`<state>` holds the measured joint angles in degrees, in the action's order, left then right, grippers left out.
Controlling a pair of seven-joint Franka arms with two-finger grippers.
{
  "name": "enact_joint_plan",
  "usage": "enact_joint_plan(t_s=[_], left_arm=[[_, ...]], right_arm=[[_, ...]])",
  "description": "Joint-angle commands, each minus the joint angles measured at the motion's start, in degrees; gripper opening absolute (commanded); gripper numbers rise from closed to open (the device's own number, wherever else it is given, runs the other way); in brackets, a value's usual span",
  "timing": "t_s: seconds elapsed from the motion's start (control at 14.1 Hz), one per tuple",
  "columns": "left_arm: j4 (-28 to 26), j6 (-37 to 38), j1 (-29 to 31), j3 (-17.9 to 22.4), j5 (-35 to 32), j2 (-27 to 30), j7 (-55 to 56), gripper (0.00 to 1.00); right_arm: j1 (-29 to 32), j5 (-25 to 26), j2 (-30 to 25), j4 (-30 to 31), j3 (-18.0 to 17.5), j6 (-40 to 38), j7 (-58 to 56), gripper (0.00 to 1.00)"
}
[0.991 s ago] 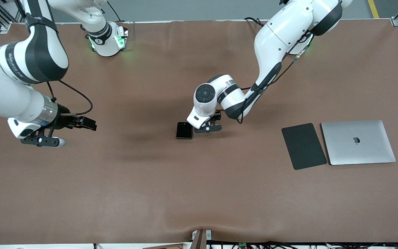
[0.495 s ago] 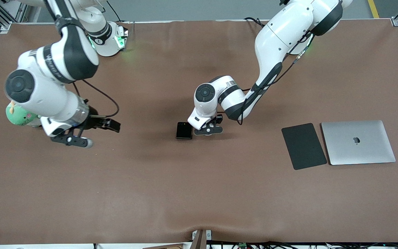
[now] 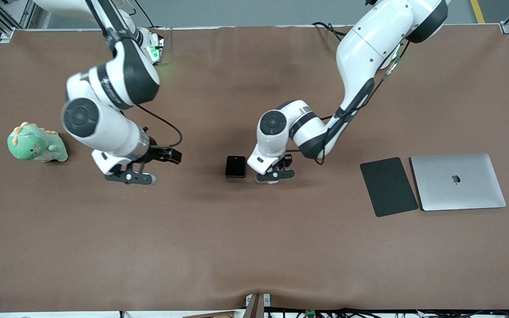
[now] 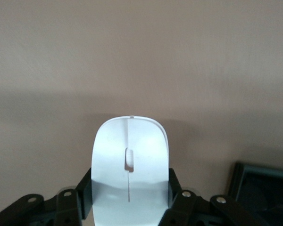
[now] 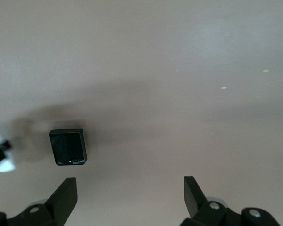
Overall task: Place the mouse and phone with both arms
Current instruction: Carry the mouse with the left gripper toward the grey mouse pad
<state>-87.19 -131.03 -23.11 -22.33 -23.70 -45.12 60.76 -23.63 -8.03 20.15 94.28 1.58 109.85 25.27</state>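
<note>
My left gripper (image 3: pixel 274 176) is shut on the white mouse (image 4: pixel 130 160), with its jaws on the mouse's two sides (image 4: pixel 130 200). It holds the mouse low over the mat, beside the black folded phone (image 3: pixel 235 166), toward the left arm's end. The phone's corner shows in the left wrist view (image 4: pixel 266 188). In the front view the hand mostly hides the mouse. My right gripper (image 3: pixel 131 178) is open and empty over bare mat, toward the right arm's end from the phone. The right wrist view shows the phone (image 5: pixel 68 147) ahead of its spread jaws (image 5: pixel 130 195) and a bit of the mouse (image 5: pixel 0 157).
A green plush toy (image 3: pixel 37 145) sits near the right arm's end. A flat black pad (image 3: pixel 388 186) and a closed silver laptop (image 3: pixel 457 181) lie side by side toward the left arm's end. The brown mat (image 3: pixel 254 247) covers the table.
My right arm has swung in from the right arm's end toward the phone, uncovering the plush toy. My left gripper has shifted slightly away from the phone with the mouse.
</note>
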Motion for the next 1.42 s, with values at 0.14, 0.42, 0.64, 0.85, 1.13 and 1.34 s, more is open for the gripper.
enact_joint_plan(t_s=[0.14, 0.42, 0.64, 0.85, 1.13, 1.34], left_arm=[[-3.6, 1.0, 7.9, -1.0, -2.0, 6.0, -3.3, 0.48], [-7.2, 0.9, 15.7, -2.0, -1.3, 10.0, -12.7, 0.48], [-12.2, 0.9, 24.0, -3.6, -1.2, 12.5, -21.2, 0.47], [-15.3, 0.3, 32.4, -5.2, -1.3, 13.6, -30.1, 0.47], [-17.0, -2.3, 39.1, -5.3, -1.7, 12.0, -34.0, 0.48], [-20.5, -5.7, 40.9, -5.1, -2.1, 11.6, -34.0, 0.49]], right_arm=[[-7.3, 2.9, 7.5, -4.8, 0.9, 1.3, 1.3, 1.0], [-10.5, 5.0, 15.9, -9.7, 0.6, 4.8, 9.2, 1.0], [-12.8, 5.3, 20.0, -13.3, 0.6, 5.6, 13.7, 1.0], [-12.7, 5.4, 22.6, -13.3, 0.6, 11.4, 12.5, 1.0], [-13.5, 4.7, 23.5, -13.0, 0.5, 13.4, 7.8, 1.0], [-15.1, 4.4, 24.9, -13.0, 0.5, 13.9, 8.0, 1.0]])
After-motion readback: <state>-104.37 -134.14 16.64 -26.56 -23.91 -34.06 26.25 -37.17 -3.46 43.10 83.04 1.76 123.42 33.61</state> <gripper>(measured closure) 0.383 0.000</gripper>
